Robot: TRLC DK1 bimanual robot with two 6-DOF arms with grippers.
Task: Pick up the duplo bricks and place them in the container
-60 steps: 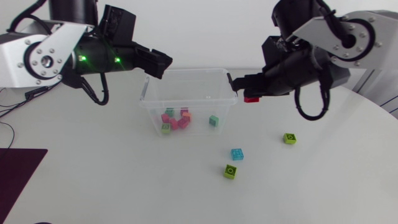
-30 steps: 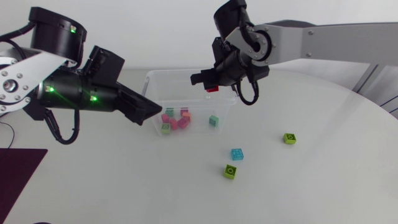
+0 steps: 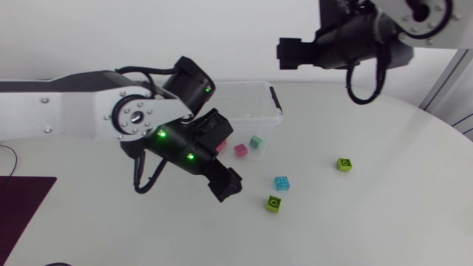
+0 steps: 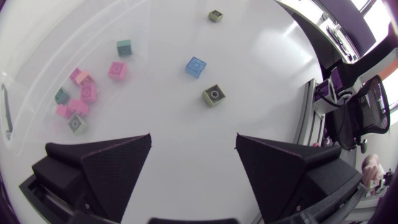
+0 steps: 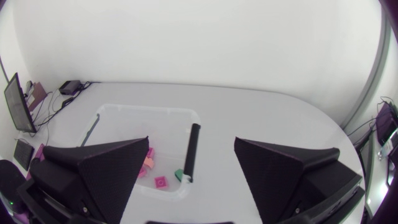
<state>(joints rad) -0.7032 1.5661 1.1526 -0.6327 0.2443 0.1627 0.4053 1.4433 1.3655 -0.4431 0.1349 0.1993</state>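
In the head view my left arm (image 3: 140, 122) lies across the container (image 3: 259, 100). It hides the whole 9 o'clock half and most of the bricks inside. Only a pink brick (image 3: 241, 150) and a teal brick (image 3: 255, 142) show clearly past it. The right arm (image 3: 384, 29) is cut off at that view's 12 and 3 o'clock edges. Its tool (image 3: 284, 53) is a dark block there, with the fingers impossible to separate. In the right wrist view one finger (image 5: 106, 168) covers the container's near corner.

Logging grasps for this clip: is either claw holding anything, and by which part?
Nothing is held: the left claw and the right claw both stand open, with no brick in either.
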